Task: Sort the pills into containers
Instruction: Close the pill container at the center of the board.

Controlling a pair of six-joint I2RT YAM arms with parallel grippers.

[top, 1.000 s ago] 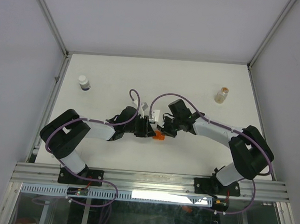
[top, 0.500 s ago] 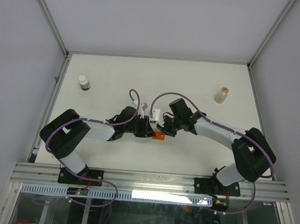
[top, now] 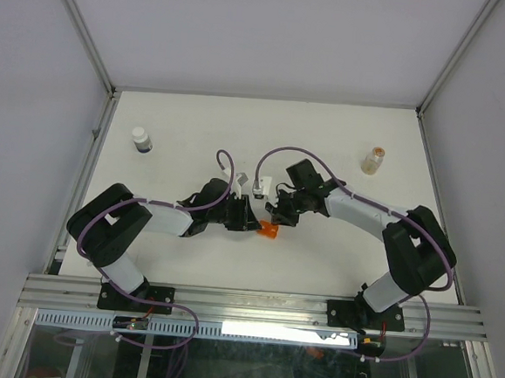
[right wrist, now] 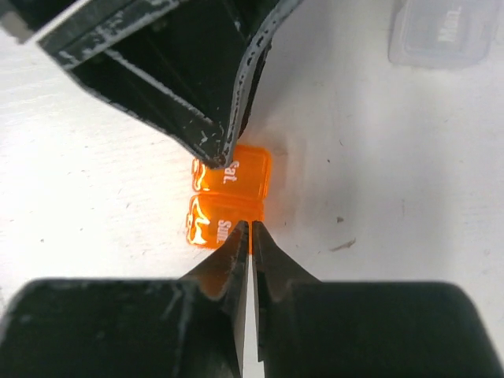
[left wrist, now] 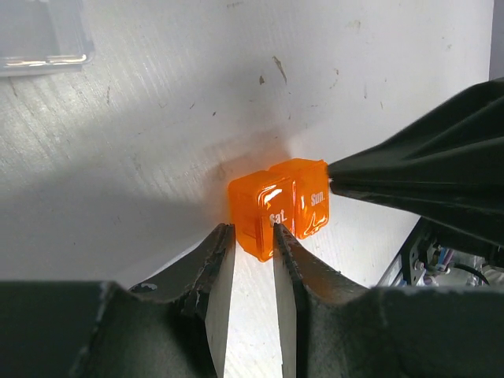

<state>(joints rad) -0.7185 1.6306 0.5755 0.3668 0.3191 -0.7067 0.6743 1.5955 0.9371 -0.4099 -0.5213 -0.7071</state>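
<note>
Table (top: 196, 132): white, walled; orange box (left wrist: 279, 206) sits mid-table between my arms.
Left gripper (left wrist: 250, 236): nearly closed, pinching the box's Sat. corner, likely steadying it.
Right gripper (right wrist: 250, 236): shut, tips against the Sun. cell, probably to pry.
Pills: none visible.

Pill box (top: 267, 231) on the table (top: 326, 142), between left claw (left wrist: 250, 232) and right claw (right wrist: 250, 228); bottle (top: 141, 139) back-left, vial (top: 374, 159) back-right.

Translucent orange pill box (left wrist: 279, 206) marked Sat./Sun. lies flat on the table (top: 196, 123).
</note>
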